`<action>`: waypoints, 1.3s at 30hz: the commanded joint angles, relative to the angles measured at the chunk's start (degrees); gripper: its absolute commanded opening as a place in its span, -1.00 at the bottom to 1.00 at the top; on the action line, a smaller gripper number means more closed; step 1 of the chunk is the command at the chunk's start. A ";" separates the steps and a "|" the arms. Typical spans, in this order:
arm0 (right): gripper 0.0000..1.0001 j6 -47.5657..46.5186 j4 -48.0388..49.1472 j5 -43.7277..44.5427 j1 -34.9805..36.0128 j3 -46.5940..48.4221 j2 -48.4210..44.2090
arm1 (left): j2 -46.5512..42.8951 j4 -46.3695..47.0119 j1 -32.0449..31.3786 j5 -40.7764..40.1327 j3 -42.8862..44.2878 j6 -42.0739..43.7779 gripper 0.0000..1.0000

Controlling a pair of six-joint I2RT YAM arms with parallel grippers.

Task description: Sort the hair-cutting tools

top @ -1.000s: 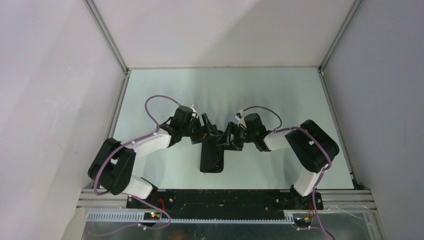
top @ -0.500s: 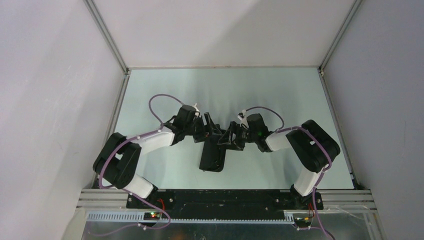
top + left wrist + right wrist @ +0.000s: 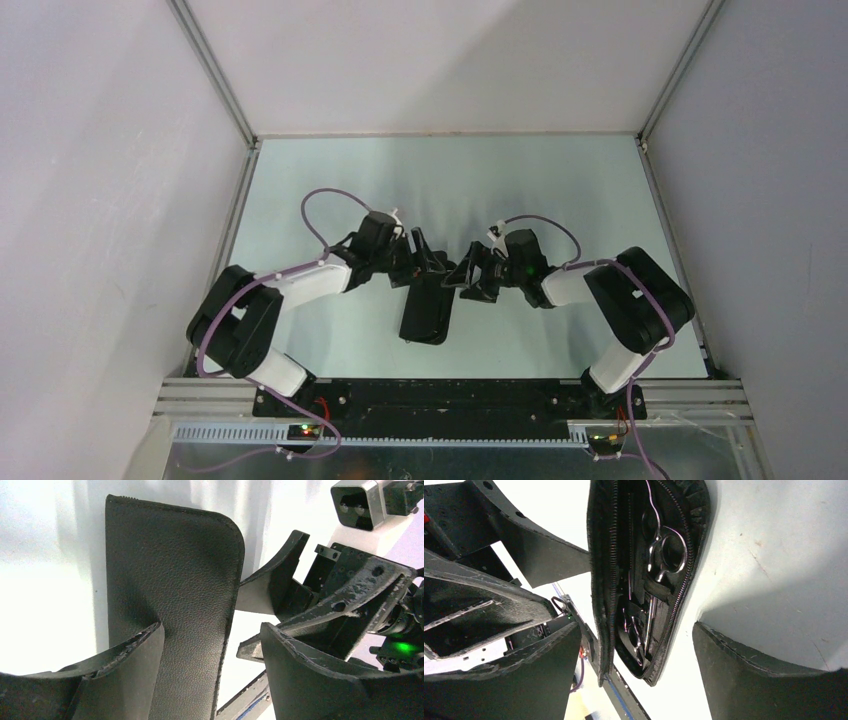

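Black zip case (image 3: 424,310) lies part-unzipped, silver scissors (image 3: 664,550) inside; nothing sorted yet. Left claw (image 3: 211,627) at its 11 o'clock, right claw (image 3: 635,627) at 1 o'clock, both spread, gripping nothing.

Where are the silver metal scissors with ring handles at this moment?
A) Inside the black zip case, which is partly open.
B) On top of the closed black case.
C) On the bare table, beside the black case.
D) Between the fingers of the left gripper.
A: the right wrist view shows the silver metal scissors with ring handles tucked inside the black rectangular zip case, between its two rows of zipper teeth.
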 commanded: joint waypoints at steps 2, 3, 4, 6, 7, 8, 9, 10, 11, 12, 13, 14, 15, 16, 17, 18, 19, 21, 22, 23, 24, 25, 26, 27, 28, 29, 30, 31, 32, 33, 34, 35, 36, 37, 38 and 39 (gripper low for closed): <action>0.81 0.71 -0.12 3.34 1.34 0.11 1.25 | 0.10 -0.40 -1.44 -0.29 2.09 -0.34 0.51; 0.81 0.66 -0.47 3.81 1.58 0.46 1.38 | 0.44 -0.29 -1.71 -0.33 2.12 -0.38 0.51; 0.82 0.59 -1.20 4.84 2.02 0.70 1.63 | 0.55 -0.24 -1.86 -0.41 2.21 -0.47 0.51; 0.81 -0.08 -3.72 6.63 2.70 1.96 2.04 | 0.87 -0.11 -2.24 -0.40 2.36 -0.57 0.51; 0.79 -0.39 -5.36 7.96 2.92 2.84 2.26 | 1.01 -0.11 -2.38 -0.39 2.43 -0.58 0.50; 0.77 -0.62 -6.07 8.53 3.15 3.11 2.60 | 0.97 -0.13 -2.41 -0.44 2.49 -0.58 0.50; 0.71 -0.62 -7.24 9.69 3.23 3.50 2.80 | 0.83 -0.16 -2.51 -0.54 2.50 -0.63 0.50; 0.68 -0.66 -7.98 10.19 3.29 3.67 3.19 | 0.75 -0.18 -2.52 -0.70 2.50 -0.65 0.50; 0.61 -0.77 -9.46 11.16 3.35 3.94 3.41 | 0.54 -0.23 -2.51 -0.71 2.46 -0.67 0.50; 0.58 -1.03 -10.05 11.58 3.48 4.12 3.85 | 0.34 -0.20 -2.57 -0.79 2.45 -0.71 0.49; 0.51 -1.08 -11.16 12.16 3.57 4.15 4.13 | 0.04 -0.20 -2.61 -0.84 2.43 -0.79 0.49; 0.47 -1.24 -11.65 12.44 3.62 4.18 4.65 | -0.04 -0.15 -2.62 -0.89 2.42 -0.86 0.50; 0.40 -1.37 -12.53 12.90 3.72 4.14 5.24 | -0.34 -0.17 -2.60 -0.89 2.42 -0.96 0.50; 0.37 -1.53 -12.86 13.03 3.74 4.11 5.48 | -0.54 -0.16 -2.61 -0.94 2.42 -1.04 0.50; 0.32 -1.69 -13.29 13.01 3.68 4.10 5.95 | -1.04 -0.22 -2.60 -0.98 2.37 -1.09 0.49; 0.29 -1.92 -13.46 13.03 3.68 4.10 6.19 | -1.33 -0.42 -2.57 -1.03 2.47 -1.10 0.49; 0.25 -2.06 -13.84 13.21 3.67 4.10 6.43 | -2.29 -0.74 -2.52 -1.50 2.53 -0.80 0.50; 0.21 -2.53 -14.31 13.46 3.67 4.10 6.57 | -3.97 -3.36 -2.27 -3.30 3.40 0.91 0.53; 0.19 -2.79 -14.41 13.48 3.62 4.10 6.59 | -5.15 -5.64 -1.83 -4.08 4.16 1.66 0.54; 0.17 -2.93 -14.47 13.52 3.59 4.10 6.65 | -5.71 -7.88 -1.57 -5.65 4.39 3.29 0.57; 0.16 -3.13 -14.45 13.46 3.63 4.10 6.71 | -6.68 -8.91 -0.67 -6.35 4.73 4.04 0.60; 0.13 -3.24 -14.33 13.35 3.64 4.10 6.81 | -7.09 -10.44 -0.07 -7.38 4.58 5.27 0.60; 0.10 -3.25 -14.20 13.05 3.61 4.10 6.88 | -7.78 -10.98 1.33 -7.70 4.25 5.73 0.60; 0.08 -3.36 -13.89 12.83 3.63 4.10 7.16 | -8.08 -11.79 2.08 -8.20 3.40 6.51 0.61; 0.07 -3.35 -13.59 12.54 3.60 4.10 7.23 | -8.55 -12.10 3.34 -8.51 2.91 7.34 0.60; 0.06 -3.41 -13.48 12.41 3.63 4.10 7.42 | -8.73 -12.53 3.87 -9.17 1.97 7.73 0.59; 0.06 -3.42 -13.29 12.17 3.68 4.10 7.58 | -8.65 -12.78 4.71 -9.47 1.53 8.48 0.57; 0.05 -3.42 -13.20 12.09 3.72 4.10 7.58 | -8.47 -13.20 5.00 -9.54 0.90 8.87 0.55; 0.05 -3.38 -13.13 11.92 3.68 4.10 7.73 | -7.92 -13.38 5.21 -9.56 0.69 9.60 0.50; 0.05 -3.24 -13.03 11.79 3.67 4.10 7.74 | -7.08 -13.51 5.25 -9.49 0.27 9.87 0.48; 0.05 -3.16 -12.81 11.47 3.62 4.10 7.81 | -6.63 -13.10 5.23 -8.96 0.07 10.12 0.44; 0.05 -2.99 -12.70 11.34 3.65 4.10 7.87 | -5.53 -12.84 5.21 -8.58 -0.26 10.13 0.41; 0.05 -2.90 -12.46 11.09 3.60 4.10 7.98 | -5.02 -12.23 5.16 -7.78 -0.37 10.14 0.34; 0.04 -2.72 -12.30 10.88 3.63 4.14 8.04 | -3.96 -11.97 4.97 -7.42 -0.43 10.09 0.25; 0.05 -2.61 -12.01 10.74 3.70 4.07 8.15 | -3.40 -11.57 4.82 -6.75 -0.37 10.06 0.21; 0.04 -2.54 -11.90 10.63 3.68 4.11 8.17 | -2.48 -11.38 4.33 -6.55 -0.08 10.06 0.13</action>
